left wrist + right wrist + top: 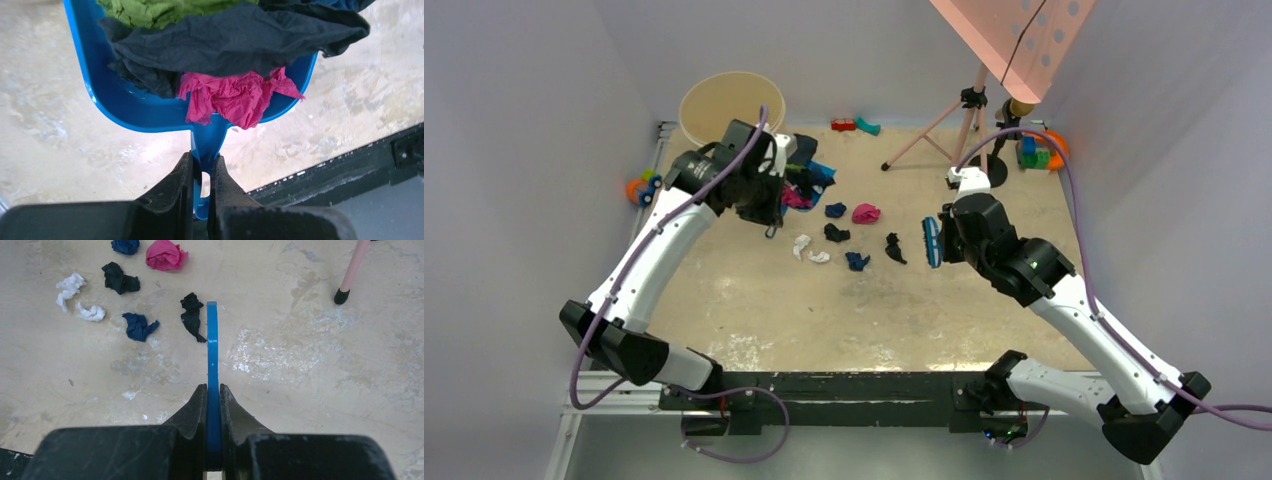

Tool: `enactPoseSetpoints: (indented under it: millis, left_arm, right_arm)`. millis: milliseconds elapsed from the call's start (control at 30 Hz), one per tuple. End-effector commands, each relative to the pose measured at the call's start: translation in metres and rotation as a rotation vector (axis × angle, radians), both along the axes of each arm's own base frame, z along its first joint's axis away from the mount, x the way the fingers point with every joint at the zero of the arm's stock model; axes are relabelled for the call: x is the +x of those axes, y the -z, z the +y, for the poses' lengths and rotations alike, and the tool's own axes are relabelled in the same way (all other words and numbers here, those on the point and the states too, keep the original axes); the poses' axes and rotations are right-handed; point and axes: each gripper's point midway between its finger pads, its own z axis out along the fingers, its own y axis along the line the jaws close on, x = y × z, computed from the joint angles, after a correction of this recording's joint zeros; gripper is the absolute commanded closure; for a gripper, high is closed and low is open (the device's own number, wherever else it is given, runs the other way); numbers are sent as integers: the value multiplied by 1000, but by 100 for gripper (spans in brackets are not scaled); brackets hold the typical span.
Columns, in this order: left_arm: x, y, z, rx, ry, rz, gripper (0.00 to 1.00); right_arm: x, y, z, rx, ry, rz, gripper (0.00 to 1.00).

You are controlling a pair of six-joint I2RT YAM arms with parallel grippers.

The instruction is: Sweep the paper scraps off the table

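My left gripper (769, 192) (203, 162) is shut on the handle of a blue dustpan (812, 178) (125, 105), held at the back left of the table (754, 310). Green, dark navy and pink paper scraps (235, 97) fill the pan. My right gripper (946, 232) (213, 390) is shut on a blue hand brush (932, 243) (212, 340), seen edge-on. Left of the brush, several loose scraps lie on the table: pink (866, 213) (165, 255), black (894, 248) (191, 315), navy (857, 261) (139, 326), white (801, 245) (70, 287).
A round beige bin (729, 105) stands at the back left behind the dustpan. A pink tripod stand (969, 120) with its foot (345, 292) stands at the back right. Small toys (854, 125) line the back edge. The black front rail (350, 170) runs along the near side.
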Motion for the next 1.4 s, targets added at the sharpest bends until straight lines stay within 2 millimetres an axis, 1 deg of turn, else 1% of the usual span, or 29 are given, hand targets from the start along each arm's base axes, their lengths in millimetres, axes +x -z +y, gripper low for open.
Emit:
enactPoseSetpoints:
  millis: [0,67,100,167,333,500,567,667,733,833,900,967,1033,1100,1200,1300,1367]
  left_arm:
    - [24,-26,20,0,-24,-30,100]
    - [39,-38,26,-33,-53,-36,100]
    - [48,-38,29,-45,-71,-23,100]
    - [62,-47,34,-84,-103,-24,100]
    - [98,-68,35,-260,-172,1,100]
    - [134,-85,35,-470,-284,42,100]
    - [143,-93,26,-594,-291,81,100]
    - [153,-99,18,-720,-309,134,100]
    - [159,-106,12,-805,-300,142,100]
    - [162,-124,4,-937,-286,128,100]
    - [165,-140,-2,-1064,-292,134,100]
    - [175,-152,9,-1197,-320,129,100]
    - [186,-157,18,-1307,-347,142,100]
    - [196,-157,27,-1381,-374,158,100]
    - [208,-168,40,-1502,-386,140,100]
    - [220,-178,53,-1746,-423,151,100]
    - [225,-181,62,-1869,-430,168,100]
  right_arm:
    - [4,-11,8,60,-15,-39,100]
    - [4,-9,12,64,-29,-26,100]
    - [3,-9,14,66,-34,-21,100]
    - [3,-7,16,73,-41,-14,100]
    - [-2,1,28,101,-93,26,100]
    - [-7,7,31,114,-111,49,100]
    - [-9,10,30,115,-109,58,100]
    - [-13,13,29,126,-109,67,100]
    - [-15,14,30,138,-112,69,100]
    - [-17,17,31,147,-116,75,100]
    - [-18,17,31,149,-118,77,100]
    - [-18,17,31,149,-117,79,100]
    - [-18,17,31,150,-116,80,100]
    - [-19,16,30,152,-117,79,100]
    - [-21,14,30,156,-119,76,100]
    - [-21,13,30,159,-123,76,100]
    - [-21,13,32,162,-127,78,100]
